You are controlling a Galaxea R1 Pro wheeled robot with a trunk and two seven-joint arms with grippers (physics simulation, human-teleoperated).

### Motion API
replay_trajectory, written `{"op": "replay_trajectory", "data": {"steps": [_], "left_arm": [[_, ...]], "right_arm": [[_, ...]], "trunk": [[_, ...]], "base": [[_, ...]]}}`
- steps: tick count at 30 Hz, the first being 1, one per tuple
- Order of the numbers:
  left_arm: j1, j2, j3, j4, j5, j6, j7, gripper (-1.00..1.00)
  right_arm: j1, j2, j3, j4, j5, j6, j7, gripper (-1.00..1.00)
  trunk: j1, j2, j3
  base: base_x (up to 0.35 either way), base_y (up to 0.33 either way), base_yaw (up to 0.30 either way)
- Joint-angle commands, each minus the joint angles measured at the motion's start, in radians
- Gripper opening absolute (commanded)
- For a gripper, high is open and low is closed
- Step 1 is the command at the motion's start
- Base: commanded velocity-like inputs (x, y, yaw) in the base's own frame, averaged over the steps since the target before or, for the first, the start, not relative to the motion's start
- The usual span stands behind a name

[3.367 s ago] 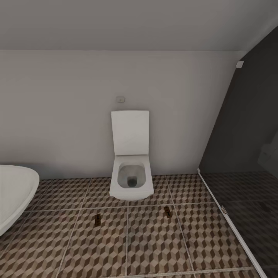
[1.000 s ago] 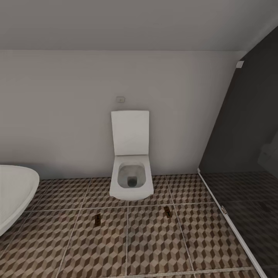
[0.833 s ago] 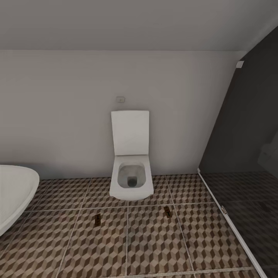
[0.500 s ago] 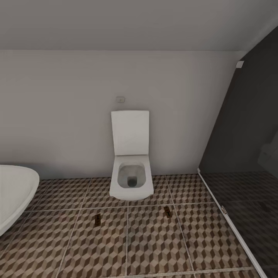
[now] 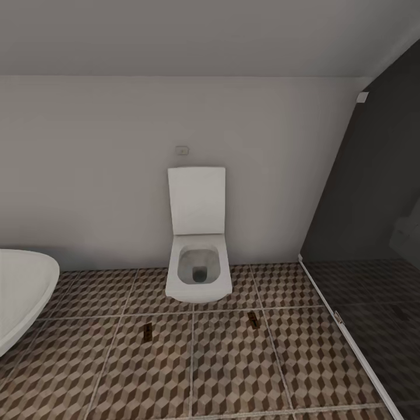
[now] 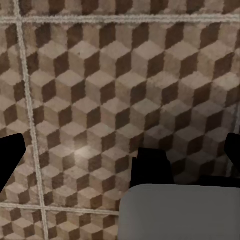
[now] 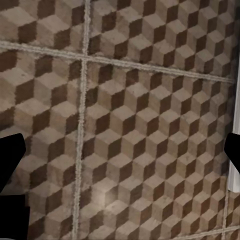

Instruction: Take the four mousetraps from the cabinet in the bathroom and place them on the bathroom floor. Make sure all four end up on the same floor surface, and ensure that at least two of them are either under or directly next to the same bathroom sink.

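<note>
1. The room is a bathroom with a pale wall and the bathroom floor (image 5: 233,361) in cube-print tiles; a white toilet (image 5: 198,271) hangs on the far wall, a rounded white sink (image 5: 20,294) curves in at one side and a dark glass shower screen stands at the other.
2. The left gripper (image 6: 120,155) hangs over bare tile, fingers spread wide with nothing between them; the right gripper (image 7: 120,155) does likewise, splayed and empty, a white strip (image 7: 234,125) just beyond one finger.
3. Well ahead of both claws, two mousetraps lie flat on the tiles in front of the toilet: one (image 5: 148,332); the other (image 5: 253,319).
4. Judged by looks, each is light, stiff, thin and fiddly; pinch across the wooden plate's long edges, clear of the metal parts.
5. Counted: two traps, two grippers, one toilet.
</note>
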Motion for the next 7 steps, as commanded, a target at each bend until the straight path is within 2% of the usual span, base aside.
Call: {"op": "replay_trajectory", "data": {"steps": [1,7], "left_arm": [[-0.001,0.0,-0.008,0.001,0.009,0.002,0.0,1.0],[-0.001,0.0,-0.008,0.001,0.009,0.002,0.0,1.0]], "right_arm": [[-0.001,0.001,0.008,0.003,-0.009,-0.005,0.0,1.0],[-0.001,0.001,0.008,0.003,-0.009,-0.005,0.0,1.0]], "trunk": [[0.0,0.0,-0.001],[0.0,0.0,-0.001]], "base": [[0.0,0.0,0.0],[0.0,0.0,0.0]]}}
